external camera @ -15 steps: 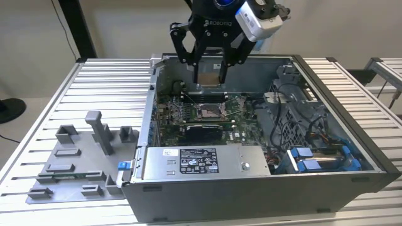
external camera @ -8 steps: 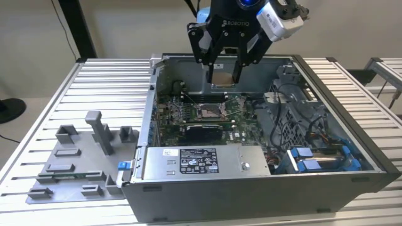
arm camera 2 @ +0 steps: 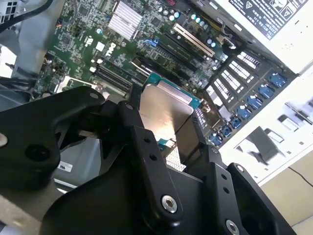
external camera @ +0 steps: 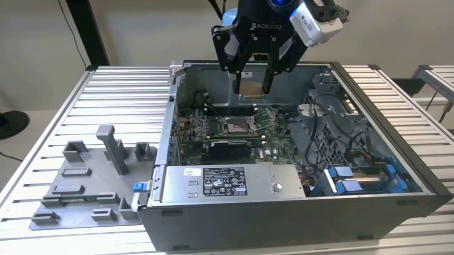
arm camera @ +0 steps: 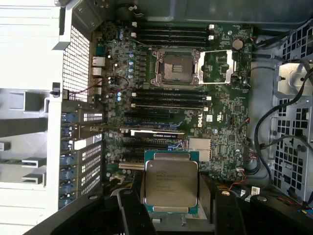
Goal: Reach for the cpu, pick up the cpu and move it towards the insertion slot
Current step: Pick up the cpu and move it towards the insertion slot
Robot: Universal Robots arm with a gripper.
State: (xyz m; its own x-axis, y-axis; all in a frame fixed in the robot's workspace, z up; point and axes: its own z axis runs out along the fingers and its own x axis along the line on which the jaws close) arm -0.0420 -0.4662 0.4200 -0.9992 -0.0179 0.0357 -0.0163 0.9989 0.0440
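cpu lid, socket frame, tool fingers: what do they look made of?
The cpu, held in the tool above the board: lid looks like brushed metal, a pale silvery sheen, on a thin green board-like rim. The insertion slot: frame looks like bright polished metal around a dark centre. Tool fingers: matte black, with bolt heads; metal or hard plastic, unclear.

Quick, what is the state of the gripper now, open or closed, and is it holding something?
Gripper: closed on the cpu, held in the air above the computer case.
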